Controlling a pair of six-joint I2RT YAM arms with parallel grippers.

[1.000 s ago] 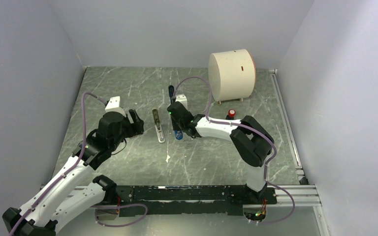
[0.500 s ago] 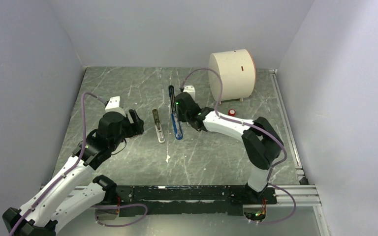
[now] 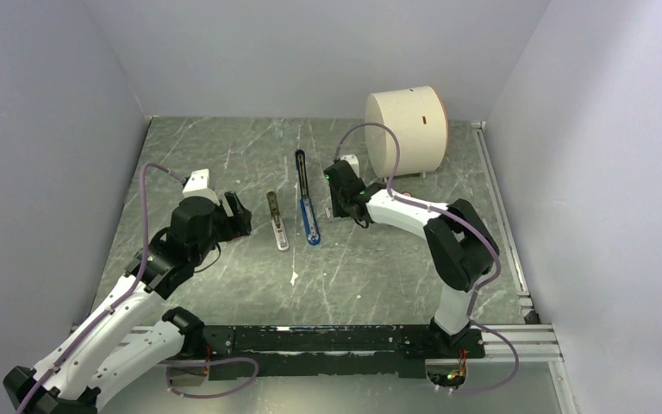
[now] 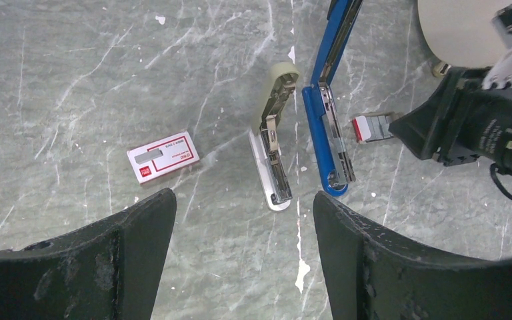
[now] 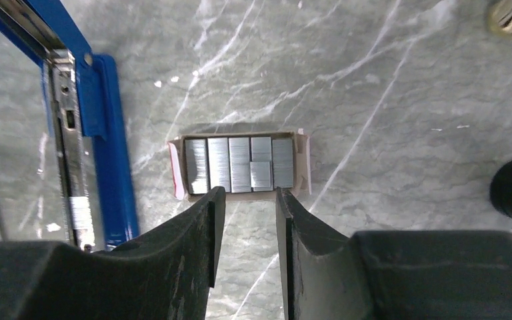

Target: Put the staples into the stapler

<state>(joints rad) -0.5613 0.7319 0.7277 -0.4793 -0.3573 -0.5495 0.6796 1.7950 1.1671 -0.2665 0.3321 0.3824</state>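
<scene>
1. My right gripper (image 5: pixel 247 197) hangs over the middle of the tabletop, a little toward the far edge. Its fingers (image 5: pixel 197 227) stand a narrow gap apart, with nothing between them.
2. Just beyond those fingertips lies an open cardboard tray of staples (image 5: pixel 239 165). The silver blocks sit side by side in it, and the fingers do not touch it.
3. The stapler (image 3: pixel 309 220) lies folded open and flat on the table near the middle. Its blue base points toward the near edge and its thin black arm stretches toward the far edge.
4. The tray lies just to the right of the blue base, close to it but apart. In my right wrist view the stapler's grey metal channel (image 5: pixel 67 133) faces up.
5. My left gripper (image 4: pixel 240 200) hovers to the left of the middle, its fingers spread wide and holding nothing.
6. A second, smaller stapler, white and olive, lies open just to the left of the blue one, nearly parallel to it.
7. A small red and white box (image 4: pixel 163 156) lies flat, further toward the left edge.
8. A pale round drum (image 3: pixel 405 129) stands near the far right corner.
</scene>
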